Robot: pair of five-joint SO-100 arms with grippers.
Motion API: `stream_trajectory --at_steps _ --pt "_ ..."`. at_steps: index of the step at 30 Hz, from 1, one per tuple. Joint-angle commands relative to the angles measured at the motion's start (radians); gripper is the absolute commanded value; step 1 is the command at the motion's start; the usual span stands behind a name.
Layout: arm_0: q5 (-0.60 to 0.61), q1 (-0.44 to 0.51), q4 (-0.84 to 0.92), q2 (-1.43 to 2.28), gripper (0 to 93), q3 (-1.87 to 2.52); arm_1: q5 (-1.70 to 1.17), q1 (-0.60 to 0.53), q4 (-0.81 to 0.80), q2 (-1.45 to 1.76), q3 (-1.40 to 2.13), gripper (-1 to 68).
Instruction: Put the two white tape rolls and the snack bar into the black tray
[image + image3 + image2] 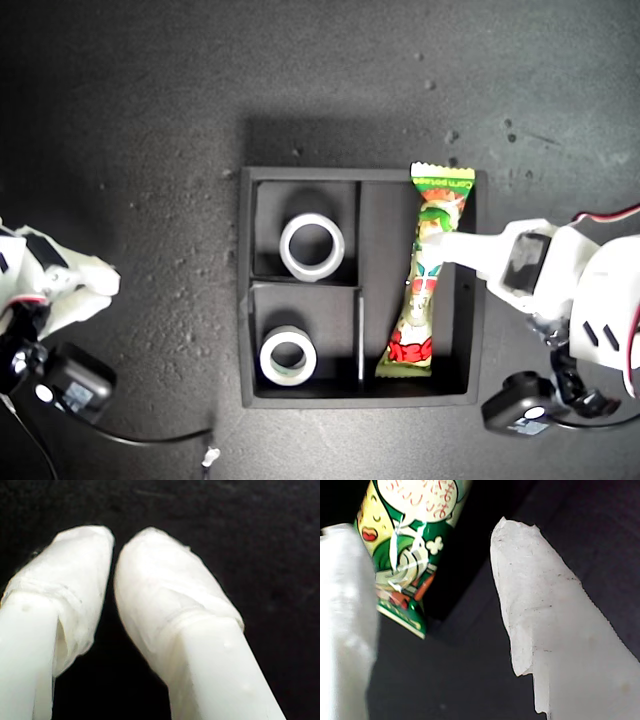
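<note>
Presently, items as logged:
Black tray (245,300): sat mid-scene on dark surface, three compartments.
Tape roll w/ plain core (312,246): lay flat in small compartment farther up exterior view.
Tape roll w/ greenish core (288,358): lay flat in small compartment below it, same view.
Snack bar (424,275): lay lengthwise in long compartment, top crimp over tray wall.
My first gripper (438,243): at exterior view's right, reached over tray; jaws stood wide, bar beside one finger (550,630), not clamped.
My second gripper (114,560): at exterior view's left, well apart from tray; fingertips (150,575) nearly met, nothing betw. them.
</note>
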Motion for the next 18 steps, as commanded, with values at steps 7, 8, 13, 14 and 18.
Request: stream_trajectory --at_steps 7,8,13,14,18 --pt "-0.034 0.02 -0.008 0.308 0.1 0.227 0.632 -0.025 -0.179 1.071 0.811 -0.6" --pt "-0.034 0.02 0.002 0.347 0.1 0.249 0.655 -0.034 -0.193 1.175 0.911 -0.6" --pt "-0.049 0.02 0.075 0.505 0.1 0.333 0.69 -0.054 -0.259 1.43 1.296 -0.6" --pt "-0.052 0.021 0.103 0.555 0.1 0.353 0.67 -0.055 -0.284 1.456 1.355 -0.6" --pt "-0.071 0.028 0.199 0.71 0.1 0.428 0.614 -0.035 -0.345 1.471 1.529 -0.6"
